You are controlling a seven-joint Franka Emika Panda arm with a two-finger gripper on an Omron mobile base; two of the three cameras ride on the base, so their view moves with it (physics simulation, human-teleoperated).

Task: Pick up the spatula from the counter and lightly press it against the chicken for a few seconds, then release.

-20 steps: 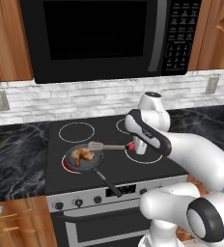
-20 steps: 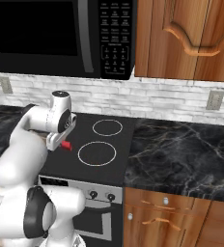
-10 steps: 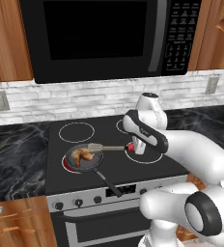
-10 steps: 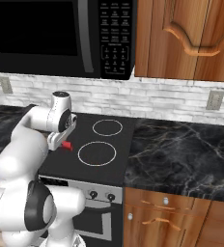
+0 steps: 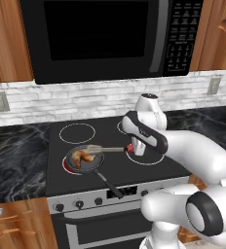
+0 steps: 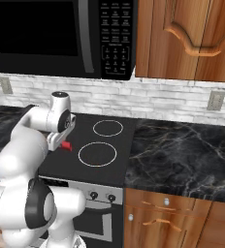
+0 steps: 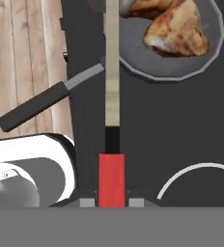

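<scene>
Over the black stovetop [image 5: 116,171], the hand [image 5: 131,148] grips the red-handled, pale-shafted spatula [image 5: 109,149]; a gentle, level press on the browned chicken pieces [image 5: 83,156] seems best.

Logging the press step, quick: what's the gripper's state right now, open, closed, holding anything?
Gripper: jaws shut on the red handle of the spatula, whose far end is at the chicken in the pan.
</scene>
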